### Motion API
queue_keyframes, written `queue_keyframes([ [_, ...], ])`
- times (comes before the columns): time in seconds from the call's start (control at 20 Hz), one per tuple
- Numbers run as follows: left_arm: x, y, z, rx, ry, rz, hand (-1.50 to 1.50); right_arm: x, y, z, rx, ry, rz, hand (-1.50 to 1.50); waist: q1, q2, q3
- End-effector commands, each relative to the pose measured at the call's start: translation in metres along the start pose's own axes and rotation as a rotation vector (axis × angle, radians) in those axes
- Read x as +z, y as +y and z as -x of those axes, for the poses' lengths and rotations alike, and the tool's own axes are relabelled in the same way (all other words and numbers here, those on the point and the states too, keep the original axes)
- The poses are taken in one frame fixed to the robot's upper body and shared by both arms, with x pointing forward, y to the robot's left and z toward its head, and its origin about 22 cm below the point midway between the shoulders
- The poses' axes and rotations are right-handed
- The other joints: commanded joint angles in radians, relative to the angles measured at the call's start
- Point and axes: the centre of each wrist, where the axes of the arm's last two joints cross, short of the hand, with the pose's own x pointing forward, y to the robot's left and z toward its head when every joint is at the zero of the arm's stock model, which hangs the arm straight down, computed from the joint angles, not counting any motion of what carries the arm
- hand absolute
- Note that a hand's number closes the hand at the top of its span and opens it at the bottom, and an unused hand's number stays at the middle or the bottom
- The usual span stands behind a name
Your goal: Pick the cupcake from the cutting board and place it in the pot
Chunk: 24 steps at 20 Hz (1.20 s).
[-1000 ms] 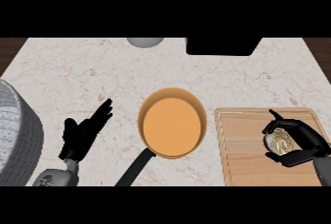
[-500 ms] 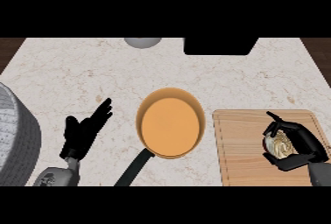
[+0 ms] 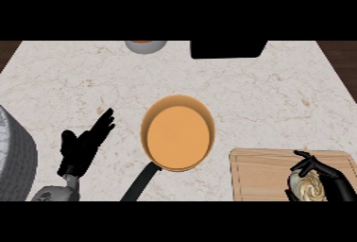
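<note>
right hand (image 3: 335, 182) curls round swirled cupcake (image 3: 310, 189); oval orange pot (image 3: 178, 134); wooden board (image 3: 261, 175)

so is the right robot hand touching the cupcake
Touching. The head view shows the right robot hand with its fingers and thumb curled round the cupcake, at the cutting board's right end.

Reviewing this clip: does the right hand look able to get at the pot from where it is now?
Likely yes. The right hand, fingers curled round the cupcake over the cutting board, has the pot just to its left, mouth open, with no object showing between them.
</note>
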Motion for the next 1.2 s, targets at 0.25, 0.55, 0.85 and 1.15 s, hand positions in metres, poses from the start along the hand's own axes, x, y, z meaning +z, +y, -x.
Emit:
queue_keyframes([
  [0.25,0.003,-0.013,0.0,-0.008,0.006,0.029,0.0,0.053,0.018,-0.103,0.211,-0.043,0.107,1.5,0.02,0.017,0.011],
  [0.55,0.007,-0.004,0.0,-0.008,0.016,0.017,0.0,0.052,0.028,-0.186,0.393,-0.118,0.148,1.5,0.03,0.017,0.011],
  [0.85,-0.012,-0.018,-0.005,-0.009,0.011,0.055,0.0,0.039,0.05,-0.248,0.491,-0.097,0.161,1.5,0.04,0.022,0.012],
  [1.15,-0.009,-0.019,-0.015,-0.022,-0.011,0.065,0.0,0.0,0.06,-0.275,0.534,-0.094,0.183,1.5,0.076,0.026,0.008],
])
